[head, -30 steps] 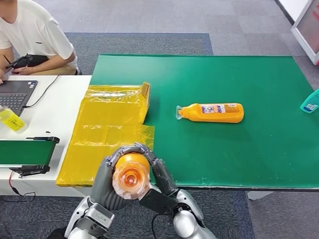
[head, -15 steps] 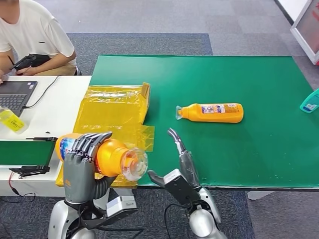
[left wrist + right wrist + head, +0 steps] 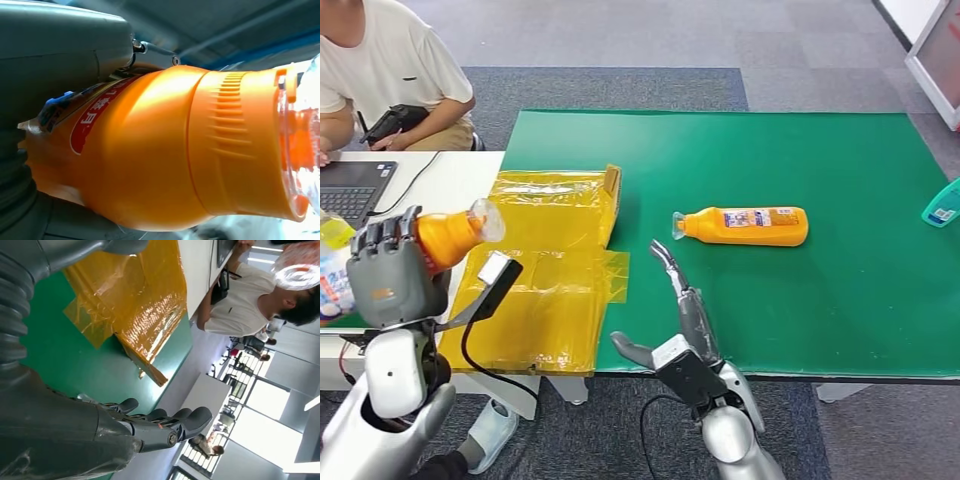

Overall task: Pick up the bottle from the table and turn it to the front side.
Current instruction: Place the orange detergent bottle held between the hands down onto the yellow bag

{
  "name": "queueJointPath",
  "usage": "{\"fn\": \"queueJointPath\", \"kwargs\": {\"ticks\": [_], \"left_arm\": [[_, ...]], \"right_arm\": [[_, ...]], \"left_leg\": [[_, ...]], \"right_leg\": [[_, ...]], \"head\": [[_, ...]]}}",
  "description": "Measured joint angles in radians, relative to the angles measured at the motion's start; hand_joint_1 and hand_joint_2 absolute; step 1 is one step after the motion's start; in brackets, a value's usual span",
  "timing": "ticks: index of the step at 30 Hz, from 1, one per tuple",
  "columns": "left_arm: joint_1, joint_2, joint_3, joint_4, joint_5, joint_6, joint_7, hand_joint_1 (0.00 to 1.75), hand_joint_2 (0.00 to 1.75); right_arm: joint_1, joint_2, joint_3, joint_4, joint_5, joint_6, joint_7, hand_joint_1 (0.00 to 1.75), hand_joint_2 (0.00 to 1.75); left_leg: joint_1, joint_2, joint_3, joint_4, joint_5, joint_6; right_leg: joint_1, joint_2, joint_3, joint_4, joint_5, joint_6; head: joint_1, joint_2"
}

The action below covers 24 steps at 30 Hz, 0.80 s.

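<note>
- Head view: the left hand (image 3: pixel 389 280) is gripping the orange bottle (image 3: pixel 452 236) above the white tabletop (image 3: pixel 456 190); the right hand (image 3: pixel 681 330) is hanging wide, holding nothing.
- Left wrist view: the bottle's red label is facing the camera, so the turning step seems underway; next, rotate until the front shows.
- Right wrist view: fingers (image 3: pixel 166 422) are spreading above the green tabletop (image 3: pixel 75 355).

Left hand (image 3: pixel 386 280) raised, fingers curled, right hand (image 3: pixel 675 335) spread

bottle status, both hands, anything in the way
Left hand holds an orange bottle, cap end toward the yellow bags. Right hand open above the green table's near edge. Second bottle lies on its side; nothing blocking.
</note>
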Motion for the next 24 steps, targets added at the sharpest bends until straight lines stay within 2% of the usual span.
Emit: {"fn": "queueJointPath", "kwargs": {"ticks": [3, 6, 11, 16, 18, 20, 24], "left_arm": [[-0.083, 0.106, -0.088, 0.042, 0.0, -0.017, 0.004, 1.75, 1.75], [-0.125, 0.168, -0.133, 0.068, 0.0, -0.019, 0.004, 1.75, 1.75], [-0.15, 0.216, -0.167, 0.092, 0.0, -0.025, 0.004, 1.75, 1.75], [-0.222, 0.259, -0.216, 0.171, 0.0, -0.107, 0.0, 1.75, 1.75], [-0.262, 0.258, -0.242, 0.252, 0.0, -0.09, -0.027, 1.75, 1.75], [-0.301, 0.235, -0.26, 0.339, 0.0, -0.073, -0.08, 1.75, 1.75], [-0.391, 0.142, -0.289, 0.503, 0.0, -0.063, -0.206, 1.75, 1.75]], "right_arm": [[-0.01, 0.001, 0.006, 0.0, -0.007, 0.002, -0.006, 0.0, 1.75], [-0.013, 0.002, 0.006, 0.0, -0.009, 0.002, -0.007, 0.0, 1.75], [-0.018, 0.002, 0.006, 0.0, -0.011, 0.002, -0.007, 0.0, 1.75], [-0.037, 0.003, 0.008, -0.007, -0.041, 0.006, -0.021, 0.0, 1.75], [-0.049, 0.003, 0.011, -0.027, -0.056, 0.01, -0.026, 0.0, 1.75], [-0.059, 0.003, 0.017, -0.057, -0.066, 0.02, -0.026, 0.0, 1.75], [-0.063, 0.003, 0.046, -0.116, -0.071, 0.04, -0.031, 0.0, 1.75]], "left_leg": [[0.0, 0.002, 0.0, 0.0, 0.0, -0.001], [0.0, 0.003, 0.0, 0.0, 0.0, 0.0], [0.0, 0.003, 0.0, 0.0, 0.0, 0.0], [0.0, 0.003, -0.002, 0.0, 0.0, -0.001], [0.0, 0.003, -0.002, 0.0, 0.001, -0.001], [0.0, 0.003, -0.002, 0.0, 0.002, -0.001], [0.0, 0.002, -0.003, 0.001, 0.003, 0.0]], "right_leg": [[0.0, 0.003, -0.001, 0.0, 0.002, 0.0], [0.0, 0.003, -0.001, -0.001, 0.003, 0.0], [0.0, 0.003, -0.002, -0.001, 0.002, 0.0], [0.0, 0.003, -0.004, -0.001, 0.003, 0.0], [0.0, 0.003, -0.004, -0.001, 0.003, 0.0], [0.0, 0.003, -0.004, -0.001, 0.004, 0.0], [0.0, 0.003, -0.004, -0.001, 0.006, 0.0]], "head": [[0.0, 0.0], [0.0, 0.0], [0.0, 0.0], [0.0, 0.0], [0.0, 0.0], [0.0, 0.0], [0.0, 0.0]]}}
